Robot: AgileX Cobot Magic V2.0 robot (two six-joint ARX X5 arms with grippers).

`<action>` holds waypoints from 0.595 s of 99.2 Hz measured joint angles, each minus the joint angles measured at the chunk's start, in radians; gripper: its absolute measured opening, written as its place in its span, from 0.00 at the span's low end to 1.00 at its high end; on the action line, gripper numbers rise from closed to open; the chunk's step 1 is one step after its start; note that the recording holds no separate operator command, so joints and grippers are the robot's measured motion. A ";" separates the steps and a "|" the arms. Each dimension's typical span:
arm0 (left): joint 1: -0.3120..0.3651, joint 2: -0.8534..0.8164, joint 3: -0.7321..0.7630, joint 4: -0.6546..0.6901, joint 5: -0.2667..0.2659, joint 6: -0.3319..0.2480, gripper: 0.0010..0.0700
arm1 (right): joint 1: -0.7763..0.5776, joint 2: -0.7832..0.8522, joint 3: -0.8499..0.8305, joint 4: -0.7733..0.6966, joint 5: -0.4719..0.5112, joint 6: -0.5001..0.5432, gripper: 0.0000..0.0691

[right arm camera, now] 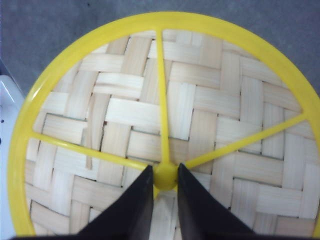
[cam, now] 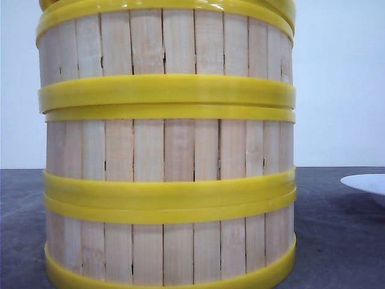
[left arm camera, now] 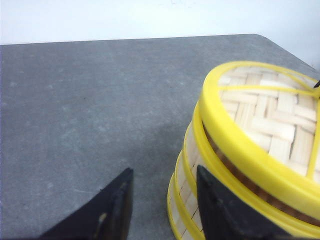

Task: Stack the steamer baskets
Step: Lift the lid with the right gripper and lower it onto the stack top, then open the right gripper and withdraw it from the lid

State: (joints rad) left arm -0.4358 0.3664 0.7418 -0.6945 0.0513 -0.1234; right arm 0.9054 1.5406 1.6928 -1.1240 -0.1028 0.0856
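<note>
Standing three high on the grey surface [cam: 337, 241], the steamer baskets [cam: 165, 168] already form one column, with the lid [right arm camera: 165, 125] seated slightly askew on top. The right claw [right arm camera: 165, 187] pinches the lid's centre knob [right arm camera: 165, 175]; it should likely settle the lid level before letting go. The left claw [left arm camera: 162, 202] hangs open, empty, beside the stack.

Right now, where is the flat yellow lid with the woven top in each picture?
Front view: only the lid's yellow edge peeks in at the very top, on the stack of baskets.
Left wrist view: lid sits tilted on the stack, beside the open left pincer.
Right wrist view: lid fills the picture; the right pincer closes around its centre knob.
Shared landmark: the grey table.
</note>
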 joint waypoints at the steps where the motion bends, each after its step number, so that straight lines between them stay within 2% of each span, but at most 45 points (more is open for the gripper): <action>1: 0.000 0.000 0.000 0.000 0.000 0.000 0.32 | 0.000 0.001 0.000 0.000 0.000 0.000 0.08; 59: 0.000 0.000 0.000 -0.002 0.000 0.000 0.32 | 0.003 0.015 0.003 -0.002 -0.002 -0.008 0.08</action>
State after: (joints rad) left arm -0.4358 0.3664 0.7414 -0.6964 0.0513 -0.1234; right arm 0.9089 1.5555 1.6955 -1.1263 -0.1047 0.0780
